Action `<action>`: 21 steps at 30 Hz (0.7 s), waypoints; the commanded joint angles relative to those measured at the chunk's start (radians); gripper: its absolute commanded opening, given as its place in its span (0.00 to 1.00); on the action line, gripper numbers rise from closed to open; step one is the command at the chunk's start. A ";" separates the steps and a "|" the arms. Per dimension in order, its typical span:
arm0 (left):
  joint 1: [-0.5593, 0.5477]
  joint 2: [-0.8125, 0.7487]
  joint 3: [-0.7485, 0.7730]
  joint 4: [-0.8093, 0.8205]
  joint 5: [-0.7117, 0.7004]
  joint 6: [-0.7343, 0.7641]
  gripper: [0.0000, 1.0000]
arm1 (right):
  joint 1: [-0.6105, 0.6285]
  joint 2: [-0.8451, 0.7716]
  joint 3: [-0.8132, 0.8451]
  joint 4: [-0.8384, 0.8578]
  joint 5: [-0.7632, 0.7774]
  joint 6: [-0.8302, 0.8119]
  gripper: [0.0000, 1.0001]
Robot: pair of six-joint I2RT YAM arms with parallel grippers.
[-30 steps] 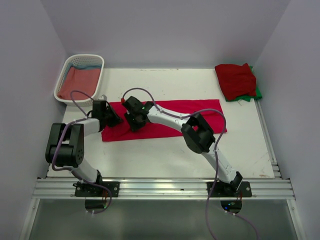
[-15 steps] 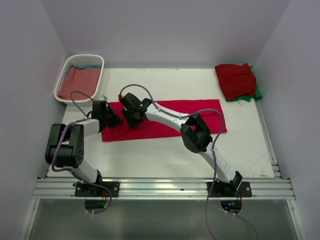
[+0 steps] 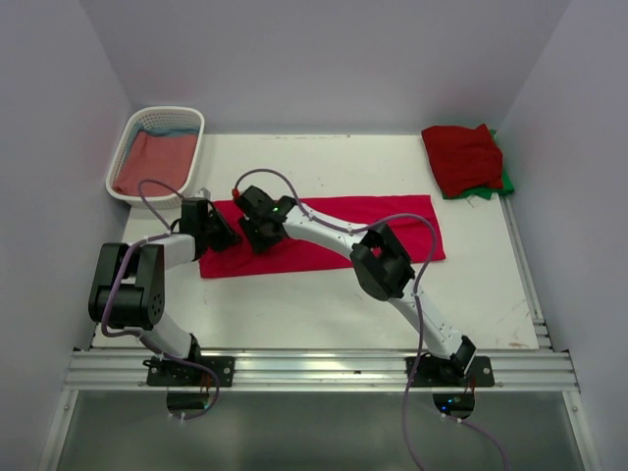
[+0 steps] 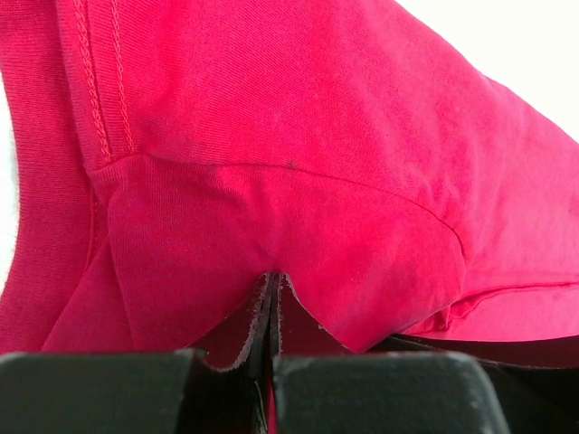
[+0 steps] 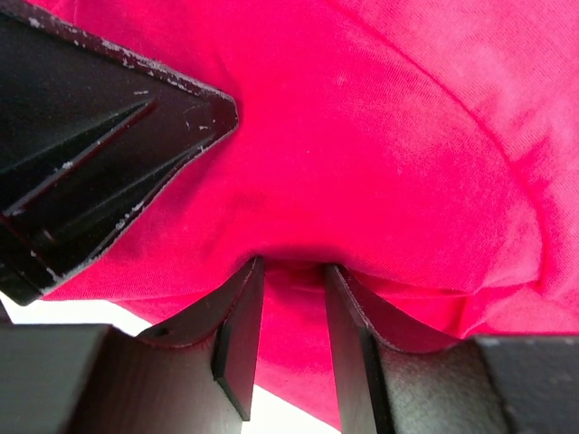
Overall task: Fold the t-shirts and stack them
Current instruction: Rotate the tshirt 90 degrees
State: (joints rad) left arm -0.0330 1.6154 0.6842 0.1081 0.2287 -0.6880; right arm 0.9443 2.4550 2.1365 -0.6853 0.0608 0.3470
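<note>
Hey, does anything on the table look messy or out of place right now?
Only at the far right corner: the darker red shirt lies rumpled and skewed, so the green shirt peeks out beneath. The crimson shirt lies flat.

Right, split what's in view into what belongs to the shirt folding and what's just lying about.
Belongs to the job:
crimson t-shirt spread mid-table
dark red t-shirt folded on the green t-shirt, far right corner
dusty-red t-shirt in the white basket

Just lying about:
white basket, far left corner
</note>
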 commanded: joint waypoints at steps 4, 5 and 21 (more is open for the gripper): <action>0.012 -0.031 -0.014 0.019 0.004 0.022 0.00 | 0.004 -0.109 -0.050 -0.020 0.024 -0.017 0.39; 0.013 -0.031 -0.014 0.019 0.004 0.022 0.00 | 0.004 -0.117 -0.055 -0.017 0.028 -0.019 0.39; 0.016 -0.028 -0.006 0.012 0.003 0.027 0.00 | -0.001 -0.060 -0.039 -0.023 0.045 -0.033 0.37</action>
State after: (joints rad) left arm -0.0326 1.6123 0.6800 0.1089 0.2325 -0.6876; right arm 0.9443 2.4001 2.0808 -0.7010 0.0883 0.3309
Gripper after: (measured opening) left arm 0.004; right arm 0.379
